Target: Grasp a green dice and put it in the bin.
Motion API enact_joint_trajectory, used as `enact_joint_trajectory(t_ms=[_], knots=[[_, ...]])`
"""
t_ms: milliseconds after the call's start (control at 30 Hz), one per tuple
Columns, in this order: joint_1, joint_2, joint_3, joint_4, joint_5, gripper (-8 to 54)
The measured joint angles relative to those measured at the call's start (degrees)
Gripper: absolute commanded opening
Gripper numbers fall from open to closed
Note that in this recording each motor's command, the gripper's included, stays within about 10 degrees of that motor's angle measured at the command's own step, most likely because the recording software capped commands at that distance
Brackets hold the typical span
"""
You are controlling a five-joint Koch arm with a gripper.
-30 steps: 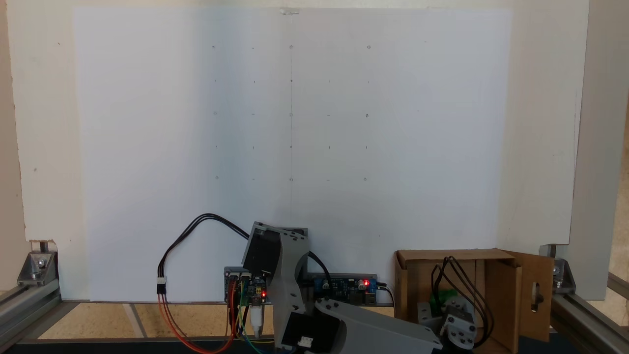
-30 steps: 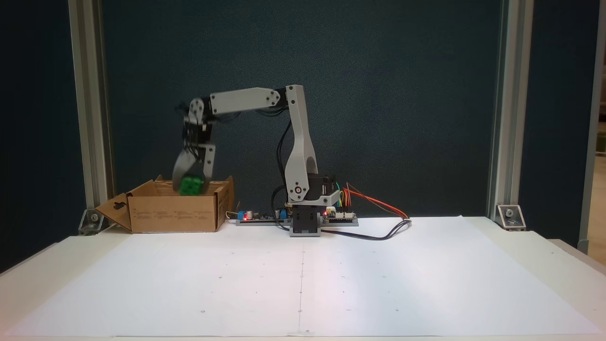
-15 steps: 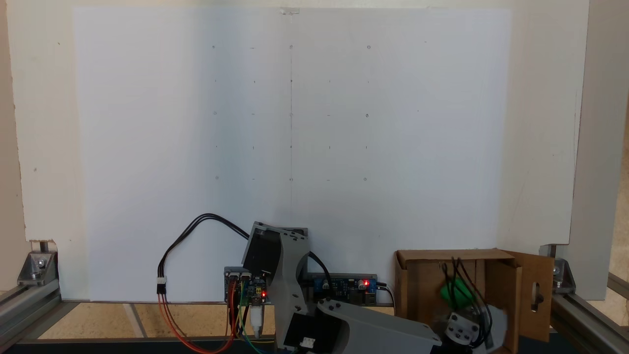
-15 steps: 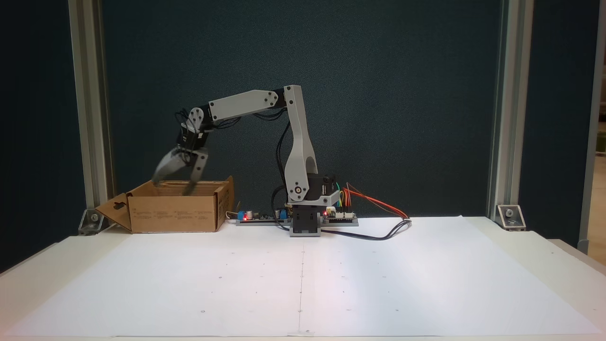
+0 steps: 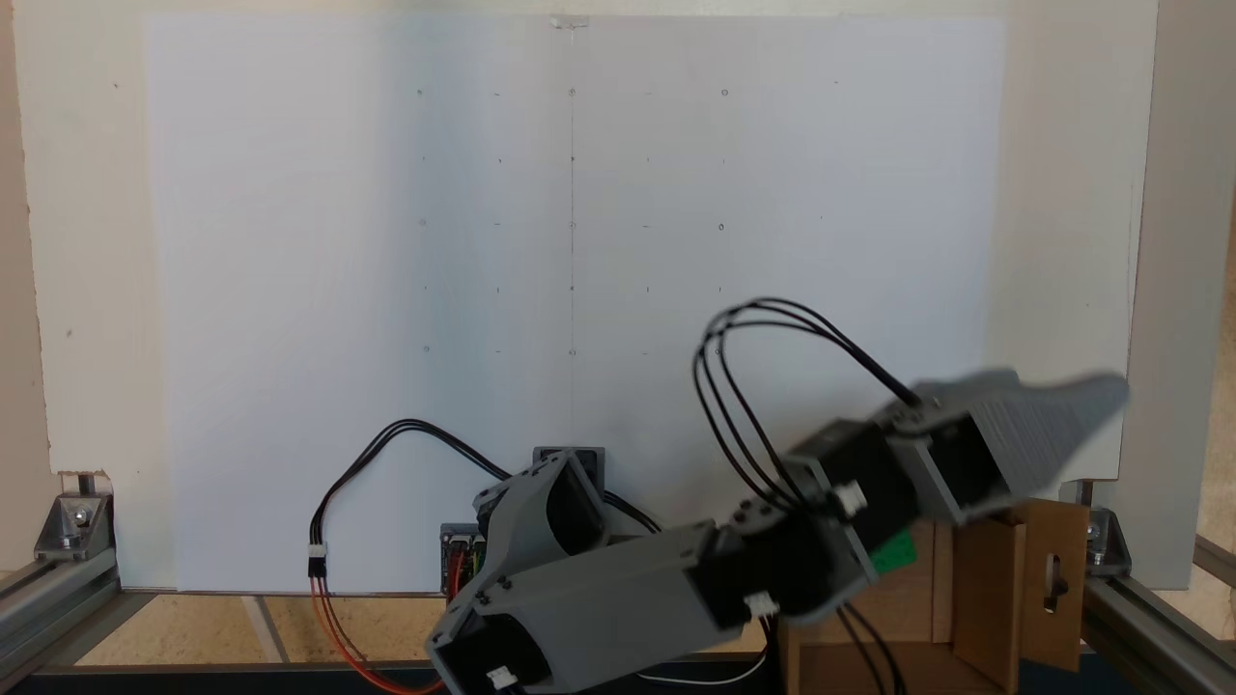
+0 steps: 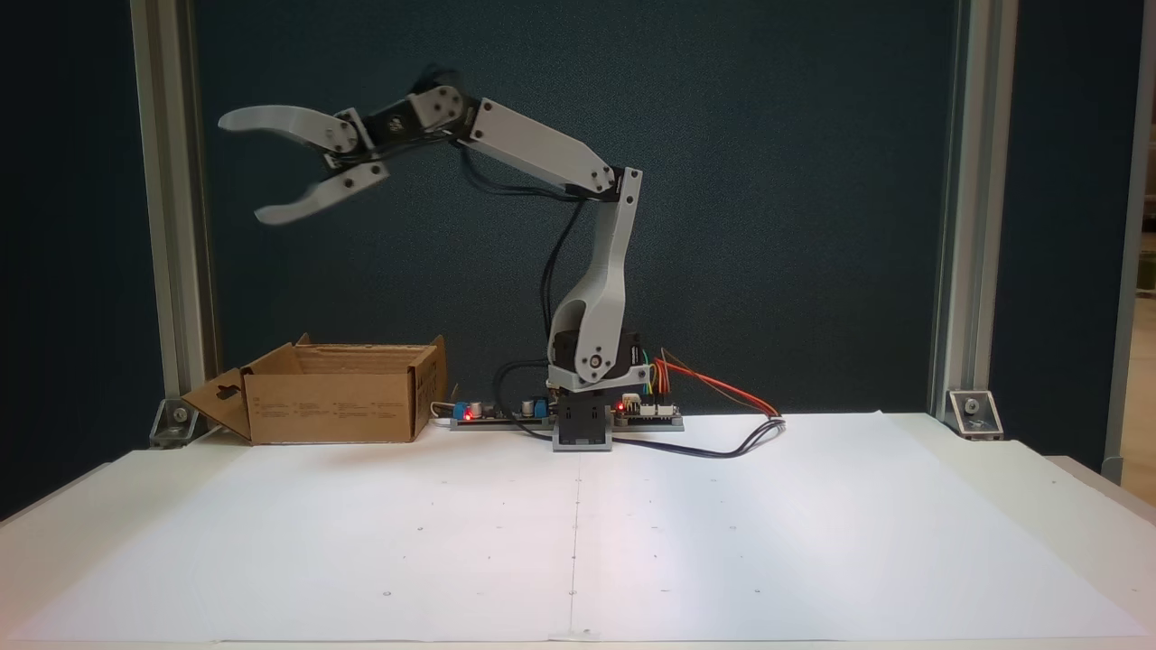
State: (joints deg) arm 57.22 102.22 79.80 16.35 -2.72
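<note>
The green dice [image 5: 893, 552] lies inside the bin [image 5: 1072, 618], a brown cardboard box, and shows as a green patch just under the arm. From the other side, the bin [image 6: 334, 402] stands at the left of the table's back edge, and its walls hide the dice. My gripper [image 6: 242, 169] is raised high above the bin's left end. It is open, its two grey fingers spread wide with nothing between them. One blurred finger [image 5: 1048, 410] reaches past the bin's slotted flap.
A large white paper sheet [image 6: 578, 533] covers the table in front of the arm base [image 6: 582, 424]. Circuit boards [image 6: 488, 413] and loose cables [image 6: 722, 397] lie beside the base. Aluminium frame posts [image 6: 172, 226] stand at both back corners.
One second ago the gripper held the dice over the bin. Half a second ago it stood open at the bin's rim with the dice inside. Now the arm has swung up high.
</note>
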Motion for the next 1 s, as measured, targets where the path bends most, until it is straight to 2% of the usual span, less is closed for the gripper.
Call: enact_joint_trajectory(t_ms=[167,300,433,733,1000], knots=[[-20.8,5.1,15.6,0.1,0.4,44.5],[-37.3,15.0,30.9,-0.3,0.5,45.3],[-51.4,26.0,49.7,-9.2,0.6,45.1],[-53.0,27.2,81.7,-32.5,0.6,42.2],[-54.8,27.2,83.5,-52.0,0.6,42.2]])
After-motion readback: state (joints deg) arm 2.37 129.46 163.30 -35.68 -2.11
